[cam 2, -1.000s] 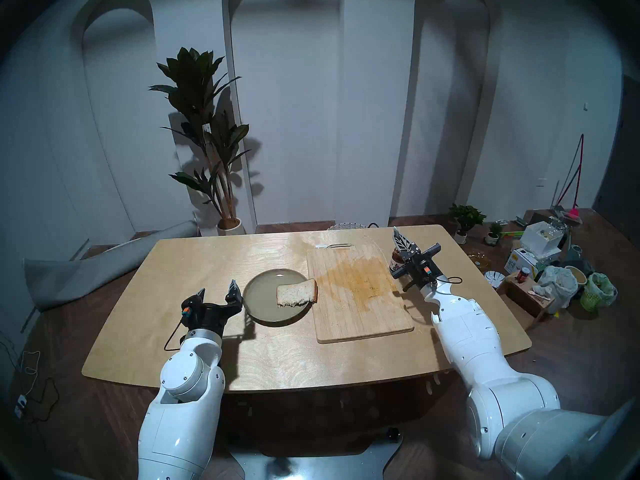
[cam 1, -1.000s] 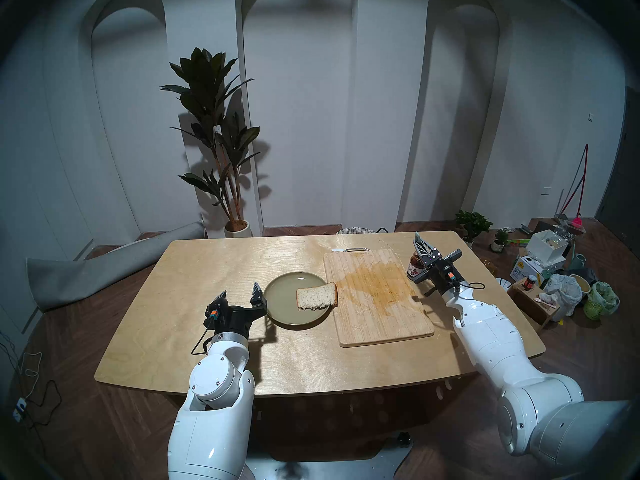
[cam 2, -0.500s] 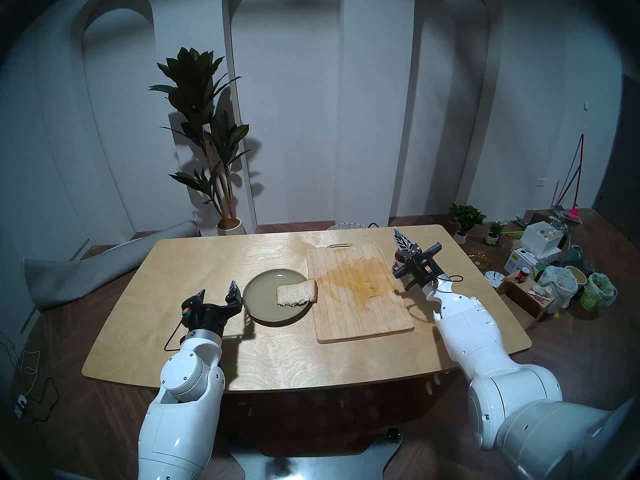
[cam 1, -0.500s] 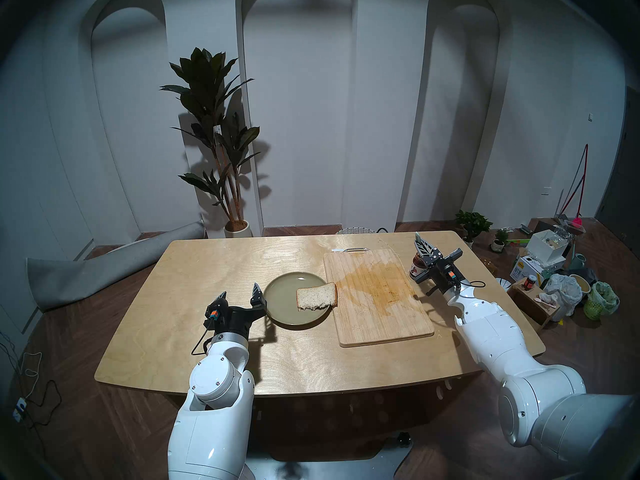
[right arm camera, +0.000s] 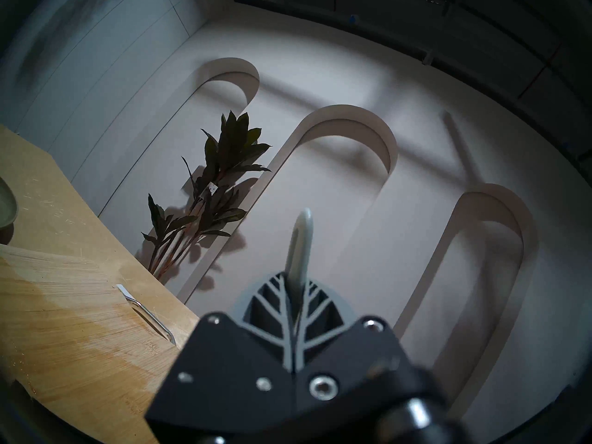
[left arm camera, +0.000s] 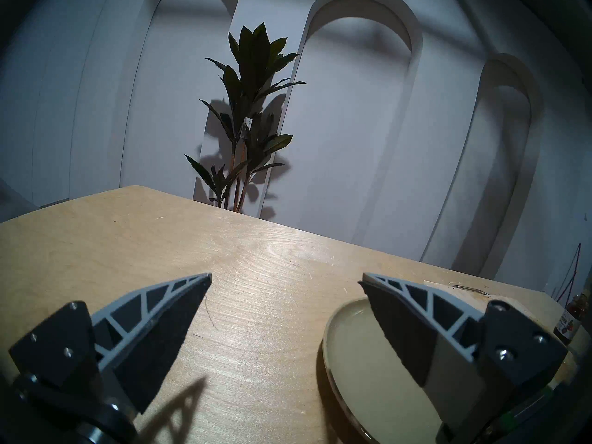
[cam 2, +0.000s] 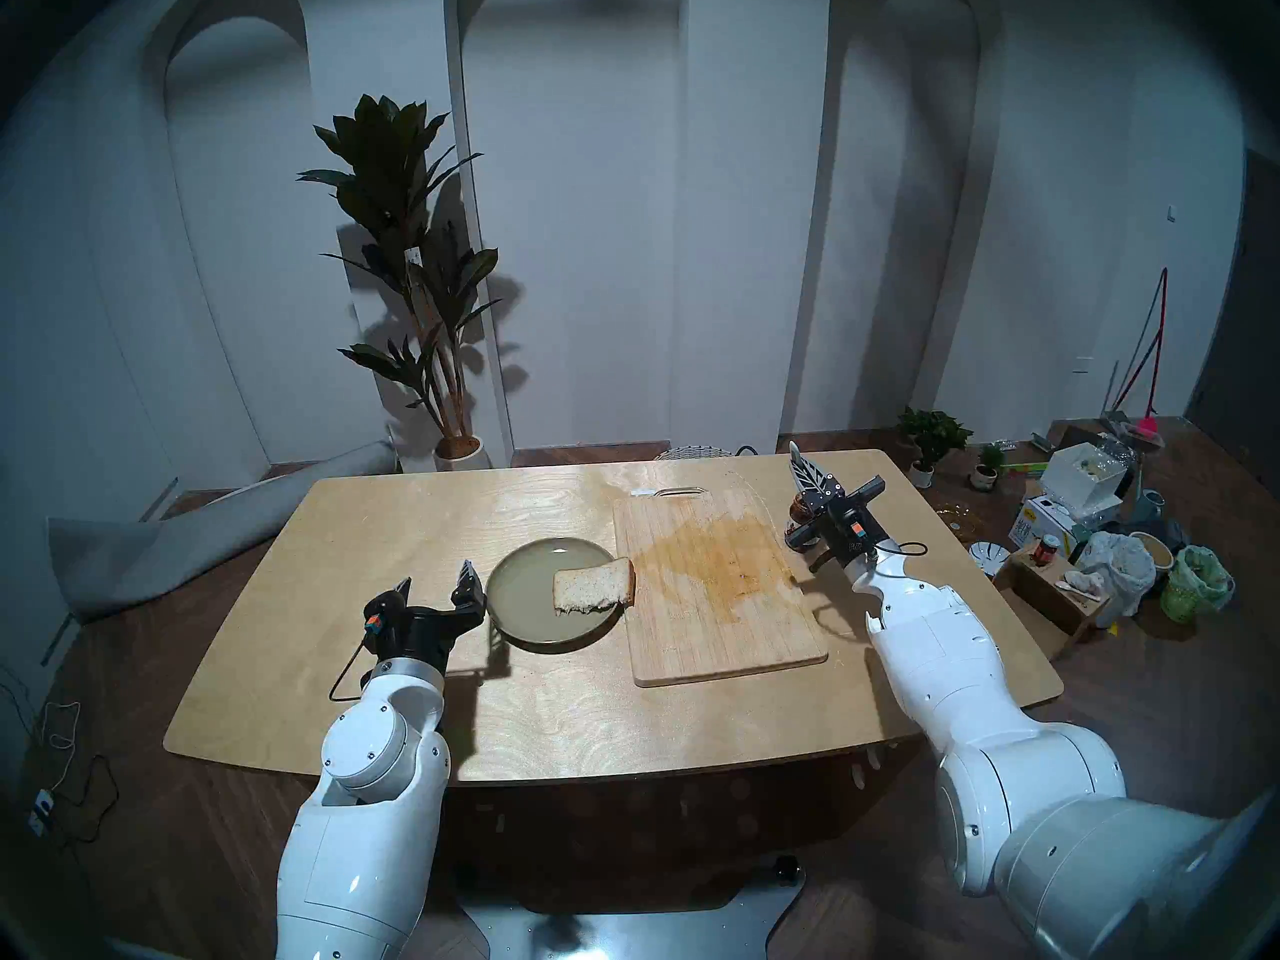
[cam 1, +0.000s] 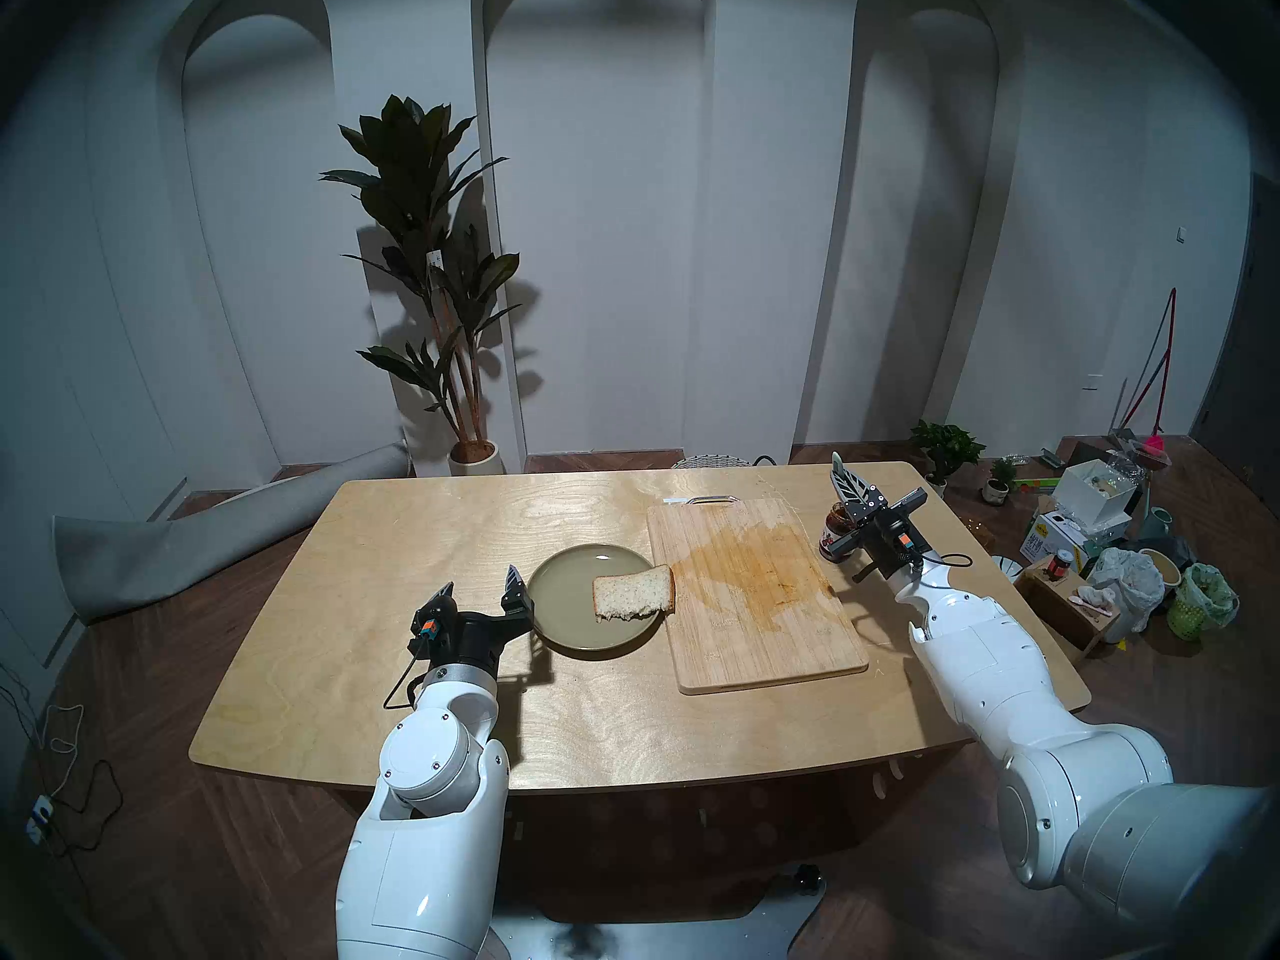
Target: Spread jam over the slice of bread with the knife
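Pale blue-grey handle of the knife is clamped between the shut jaws of the right gripper, just above the jam jar beside the cutting board. A stiff, light, possibly slippery tool is judged. The blade is hidden. The slice of bread, soft and tearable, lies on the plate; the left gripper is held wide, empty.

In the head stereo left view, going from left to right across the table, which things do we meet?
left gripper → plate → slice of bread → cutting board → jam jar → right gripper, shut on the knife.
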Available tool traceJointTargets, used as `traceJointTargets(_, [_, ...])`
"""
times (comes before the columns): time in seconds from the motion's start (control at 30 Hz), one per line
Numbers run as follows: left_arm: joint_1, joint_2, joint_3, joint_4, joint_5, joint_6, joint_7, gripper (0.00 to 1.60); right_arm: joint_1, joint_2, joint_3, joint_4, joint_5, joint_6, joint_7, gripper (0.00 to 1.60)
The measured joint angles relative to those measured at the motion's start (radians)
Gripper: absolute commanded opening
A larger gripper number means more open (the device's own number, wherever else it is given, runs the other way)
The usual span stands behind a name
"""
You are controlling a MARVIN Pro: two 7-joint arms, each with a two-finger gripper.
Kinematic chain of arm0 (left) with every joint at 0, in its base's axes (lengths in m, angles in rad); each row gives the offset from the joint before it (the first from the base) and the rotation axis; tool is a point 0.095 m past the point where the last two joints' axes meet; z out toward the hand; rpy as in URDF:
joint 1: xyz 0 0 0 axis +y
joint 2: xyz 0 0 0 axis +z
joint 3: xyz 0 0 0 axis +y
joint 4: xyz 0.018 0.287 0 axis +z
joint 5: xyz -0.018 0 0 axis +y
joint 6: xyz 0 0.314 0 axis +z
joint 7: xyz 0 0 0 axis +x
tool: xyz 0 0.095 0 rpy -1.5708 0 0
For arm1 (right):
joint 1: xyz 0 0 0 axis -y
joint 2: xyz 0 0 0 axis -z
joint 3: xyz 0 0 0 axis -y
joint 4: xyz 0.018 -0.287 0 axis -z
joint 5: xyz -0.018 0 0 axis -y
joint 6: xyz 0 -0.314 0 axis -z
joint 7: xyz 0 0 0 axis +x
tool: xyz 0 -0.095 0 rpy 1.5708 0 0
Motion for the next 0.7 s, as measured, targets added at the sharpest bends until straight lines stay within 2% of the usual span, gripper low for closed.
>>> traceJointTargets(0.7, [0.000, 0.001, 0.012, 0.002, -0.009, -0.008, 0.018, 1.60, 0.013, 0.046, -0.062, -0.019, 0.017, -0.001, 0.091, 0.00])
